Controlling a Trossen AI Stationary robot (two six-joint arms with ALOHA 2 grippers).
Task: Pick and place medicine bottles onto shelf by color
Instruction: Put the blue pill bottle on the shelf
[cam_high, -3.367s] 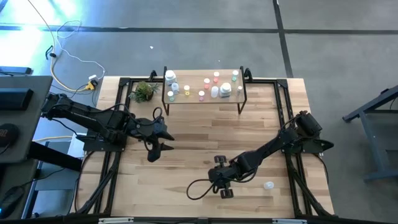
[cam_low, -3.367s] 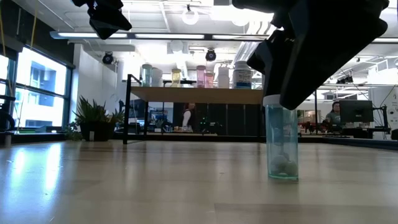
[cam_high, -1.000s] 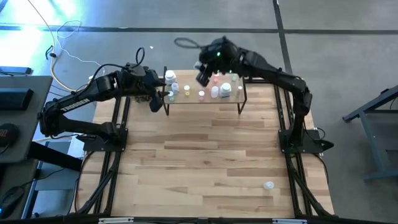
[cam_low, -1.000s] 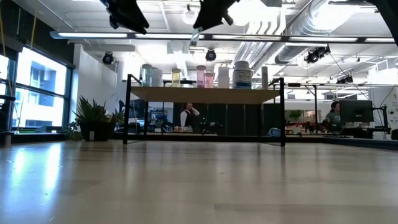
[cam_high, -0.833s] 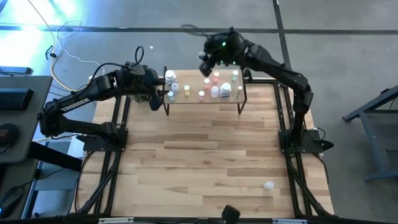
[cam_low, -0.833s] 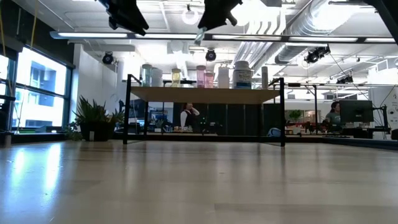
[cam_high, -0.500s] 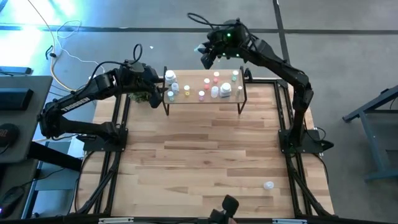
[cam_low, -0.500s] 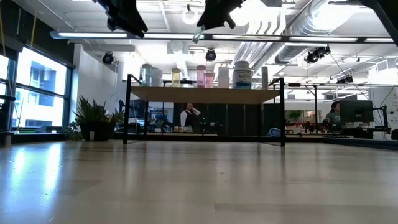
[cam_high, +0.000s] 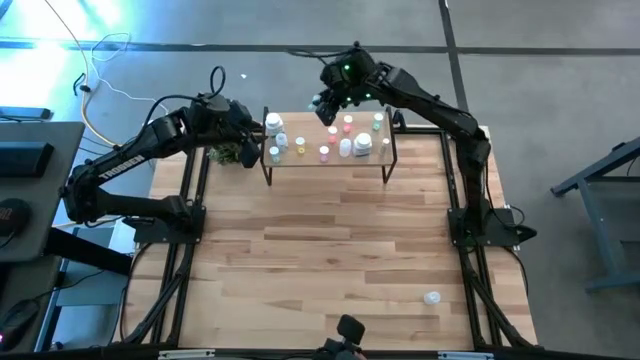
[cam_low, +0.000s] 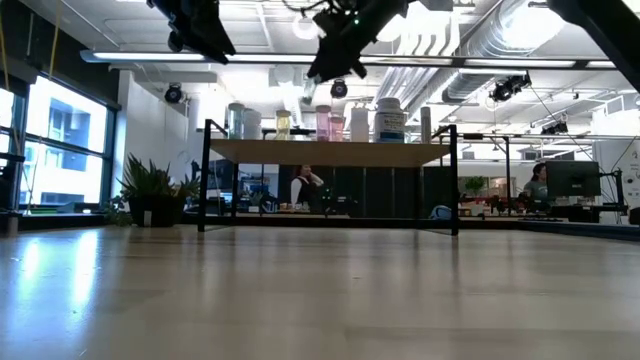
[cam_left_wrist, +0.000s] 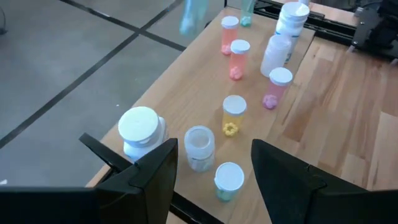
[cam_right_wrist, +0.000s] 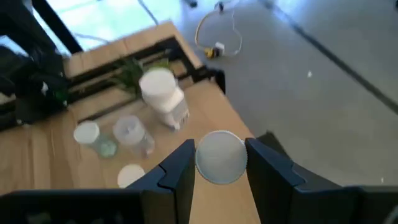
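Bottles (cam_high: 345, 140) mostly stand on the shelf (cam_high: 310, 162), right gripper (cam_right_wrist: 219, 163) above it clamps one more, left gripper (cam_left_wrist: 211, 165) gapes empty beside it, and one bottle (cam_high: 431, 297) remains far off on the table (cam_high: 330, 250).

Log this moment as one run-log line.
right gripper: shut on bottle, above shelf's far edge | left gripper: open, empty, over shelf's left end | stray bottle: on table, near right

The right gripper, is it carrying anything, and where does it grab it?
Yes. The right gripper holds a small blue-green bottle by its white-capped top, above the shelf. The left gripper is open and empty.
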